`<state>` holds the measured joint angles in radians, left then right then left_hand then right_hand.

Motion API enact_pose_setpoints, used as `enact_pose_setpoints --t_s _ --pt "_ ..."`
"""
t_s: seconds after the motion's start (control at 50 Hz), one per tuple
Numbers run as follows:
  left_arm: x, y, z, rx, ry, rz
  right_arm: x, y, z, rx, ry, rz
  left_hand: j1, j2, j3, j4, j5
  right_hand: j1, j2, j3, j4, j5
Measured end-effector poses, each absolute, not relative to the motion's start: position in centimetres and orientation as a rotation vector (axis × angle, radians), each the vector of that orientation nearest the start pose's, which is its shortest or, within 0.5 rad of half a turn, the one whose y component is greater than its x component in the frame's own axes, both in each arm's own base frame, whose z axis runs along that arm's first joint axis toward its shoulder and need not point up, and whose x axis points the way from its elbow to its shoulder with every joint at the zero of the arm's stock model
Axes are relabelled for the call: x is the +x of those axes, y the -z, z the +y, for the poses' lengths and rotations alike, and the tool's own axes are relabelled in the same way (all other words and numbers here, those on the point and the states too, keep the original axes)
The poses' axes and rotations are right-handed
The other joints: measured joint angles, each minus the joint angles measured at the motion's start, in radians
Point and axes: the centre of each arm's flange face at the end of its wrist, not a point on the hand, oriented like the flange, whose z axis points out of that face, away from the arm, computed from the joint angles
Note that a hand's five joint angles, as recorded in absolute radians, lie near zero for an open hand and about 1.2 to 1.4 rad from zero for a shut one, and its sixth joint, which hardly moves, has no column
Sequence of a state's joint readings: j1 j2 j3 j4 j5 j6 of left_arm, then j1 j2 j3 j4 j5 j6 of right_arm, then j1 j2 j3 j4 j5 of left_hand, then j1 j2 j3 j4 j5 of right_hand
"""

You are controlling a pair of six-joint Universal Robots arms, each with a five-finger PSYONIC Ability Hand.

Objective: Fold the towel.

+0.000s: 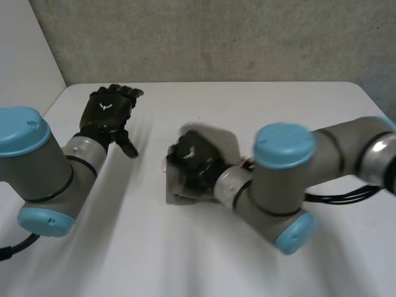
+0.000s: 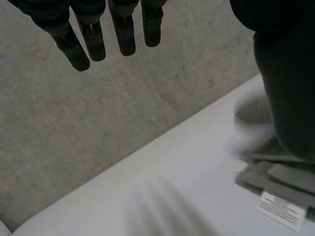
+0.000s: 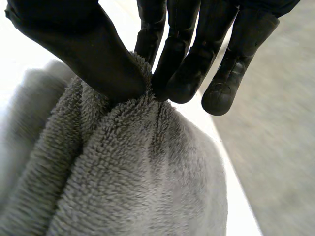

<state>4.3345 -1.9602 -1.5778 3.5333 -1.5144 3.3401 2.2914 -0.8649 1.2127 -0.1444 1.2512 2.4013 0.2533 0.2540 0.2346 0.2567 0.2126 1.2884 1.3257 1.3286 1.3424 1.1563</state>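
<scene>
From the head camera, high at 6 o'clock, we look down over the tabletop (image 1: 185, 260). At 10 o'clock from the towel (image 1: 213, 137), our left wrist camera faces the wall (image 2: 74, 123) past the left robot hand (image 2: 123, 29), catching the towel's edge too. Our right wrist camera sits close against that towel.

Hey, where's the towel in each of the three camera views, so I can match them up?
Head view: towel in the middle of the white table, under the right hand.
Left wrist view: its folded layers and white label, beyond the left hand.
Right wrist view: towel pinched between the right hand's thumb and fingers.
Shared landmark: the white table.
</scene>
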Motion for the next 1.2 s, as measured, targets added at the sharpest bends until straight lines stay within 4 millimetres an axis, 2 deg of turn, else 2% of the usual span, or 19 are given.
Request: enact_pose_setpoints --t_s 0.02,0.06,0.1,0.12,0.16,0.18,0.34,0.46,0.54,0.62,0.68,0.76,0.82,0.9,0.94,0.98,1.0,1.14,1.2 --pt "-26.7 -21.0 -30.4 0.728 2.331 2.233 40.5 -16.1 -21.2 -1.721 1.812 1.462 0.000 0.000 0.000 0.000 0.000 -0.023 -0.028 -0.029 -0.033 -0.022" --pt "-26.8 -21.3 -30.6 0.716 2.346 2.230 41.0 -15.6 -20.5 -1.728 1.780 1.452 0.000 0.000 0.000 0.000 -0.001 -0.205 -0.240 -0.232 -0.245 -0.225" --pt "-26.9 -21.6 -30.7 0.704 2.361 2.232 41.3 -15.5 -20.4 -1.710 1.770 1.472 0.000 0.000 0.000 0.000 -0.001 -0.485 -0.503 -0.488 -0.500 -0.511" --pt "-26.9 -21.7 -30.8 0.693 2.374 2.234 41.2 -15.8 -20.5 -1.673 1.777 1.511 0.000 0.000 0.000 0.000 -0.001 -0.723 -0.769 -0.744 -0.756 -0.784" --pt "-27.0 -22.0 -30.9 0.677 2.391 2.239 40.9 -16.5 -21.1 -1.594 1.797 1.584 0.000 0.000 0.000 0.000 -0.001 -0.979 -1.032 -1.010 -1.022 -1.050" --pt "-27.0 -22.1 -30.9 0.673 2.396 2.241 40.6 -16.9 -21.4 -1.556 1.807 1.615 0.000 0.000 0.000 0.000 -0.001 -1.008 -1.055 -1.046 -1.059 -1.085" --pt "-28.6 -22.6 -30.7 0.670 2.463 2.268 36.4 -20.7 -25.0 -0.964 1.808 1.918 -0.001 0.000 0.000 0.000 -0.001 -1.054 -1.077 -1.086 -1.090 -1.097" --pt "-30.9 -21.6 -30.1 0.725 2.474 2.343 34.2 -20.9 -26.8 -0.789 1.752 2.006 -0.001 0.000 0.000 0.000 -0.001 -1.054 -1.077 -1.086 -1.090 -1.097" --pt "-32.8 -19.6 -29.2 0.794 2.417 2.443 33.6 -19.3 -28.0 -0.791 1.701 2.067 -0.001 0.000 0.000 0.000 -0.001 -1.055 -1.077 -1.086 -1.090 -1.097" --pt "-34.5 -15.9 -28.1 0.889 2.259 2.578 33.7 -16.5 -29.1 -0.835 1.646 2.122 -0.001 0.000 0.000 0.000 -0.002 -1.055 -1.077 -1.086 -1.090 -1.097" --pt "-34.9 -13.5 -27.5 0.935 2.130 2.653 33.8 -14.7 -29.7 -0.864 1.621 2.152 -0.001 0.000 0.000 0.000 -0.001 -1.055 -1.077 -1.086 -1.090 -1.097" --pt "-34.9 -11.6 -27.1 0.966 2.019 2.704 33.7 -13.1 -30.2 -0.892 1.601 2.182 -0.001 0.000 0.000 0.000 -0.001 -1.057 -1.077 -1.086 -1.090 -1.097" --pt "-34.8 -11.4 -27.1 0.968 1.991 2.713 33.6 -12.5 -30.4 -0.912 1.588 2.199 -0.001 0.000 0.000 0.000 -0.002 -1.058 -1.077 -1.086 -1.090 -1.097" --pt "-34.6 -13.1 -27.3 0.952 2.038 2.685 33.4 -13.1 -30.6 -0.913 1.598 2.194 -0.001 0.000 0.000 0.000 -0.002 -1.058 -1.077 -1.086 -1.090 -1.097" --pt "-34.5 -14.5 -27.4 0.940 2.083 2.660 33.2 -14.3 -30.6 -0.900 1.623 2.174 -0.001 0.000 0.000 0.000 -0.002 -1.058 -1.077 -1.086 -1.090 -1.097" --pt "-34.3 -17.0 -27.4 0.919 2.165 2.614 32.9 -16.8 -30.6 -0.869 1.678 2.135 -0.001 0.000 0.000 0.000 -0.002 -1.058 -1.077 -1.086 -1.090 -1.097" --pt "-34.2 -17.7 -27.3 0.913 2.184 2.603 32.7 -17.4 -30.6 -0.861 1.691 2.125 -0.001 0.000 0.000 0.000 -0.002 -1.058 -1.077 -1.086 -1.090 -1.097" --pt "-31.9 -26.7 -26.8 0.790 2.418 2.443 29.7 -27.0 -30.0 -0.675 1.925 1.981 -0.001 0.000 -0.001 0.000 -0.003 -1.059 -1.077 -1.086 -1.090 -1.097" --pt "-30.6 -29.3 -26.7 0.713 2.459 2.407 28.3 -29.8 -29.7 -0.595 2.006 1.959 -0.001 0.000 -0.001 0.000 -0.003 -1.059 -1.077 -1.086 -1.090 -1.097"
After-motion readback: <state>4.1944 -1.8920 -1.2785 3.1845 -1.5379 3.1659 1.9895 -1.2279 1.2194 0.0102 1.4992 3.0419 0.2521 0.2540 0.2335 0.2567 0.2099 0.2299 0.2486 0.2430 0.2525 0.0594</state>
